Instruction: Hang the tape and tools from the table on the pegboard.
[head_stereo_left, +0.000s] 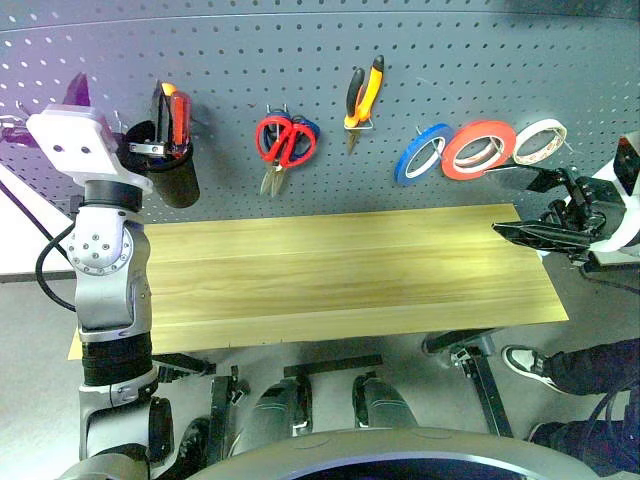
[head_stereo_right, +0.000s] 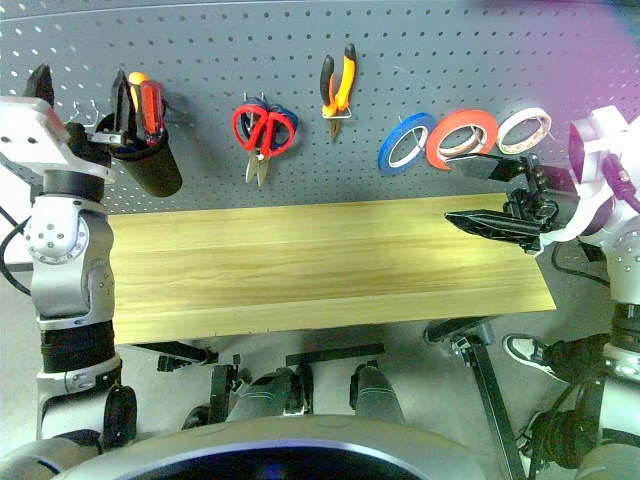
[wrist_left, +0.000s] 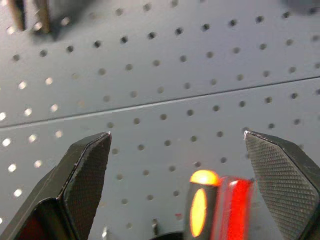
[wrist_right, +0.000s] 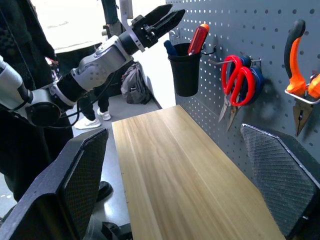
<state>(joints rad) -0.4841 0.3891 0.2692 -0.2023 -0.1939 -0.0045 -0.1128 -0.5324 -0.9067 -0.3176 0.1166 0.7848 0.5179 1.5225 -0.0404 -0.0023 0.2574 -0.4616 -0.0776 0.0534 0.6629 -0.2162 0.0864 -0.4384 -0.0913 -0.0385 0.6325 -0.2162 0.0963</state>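
screwdriver (wrist_left: 199, 210) between jaws (unheld)

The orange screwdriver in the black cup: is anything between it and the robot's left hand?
No. The left gripper is open just above the black cup, and the orange-handled screwdriver shows between its fingers with nothing in front of it. A red-handled screwdriver stands beside it.

Dark grey hole-dotted pegboard (head_stereo_left: 560, 60), light wood table (head_stereo_left: 320, 270), orange-red tape (head_stereo_left: 478, 149), red-handled scissors (head_stereo_left: 283, 142)
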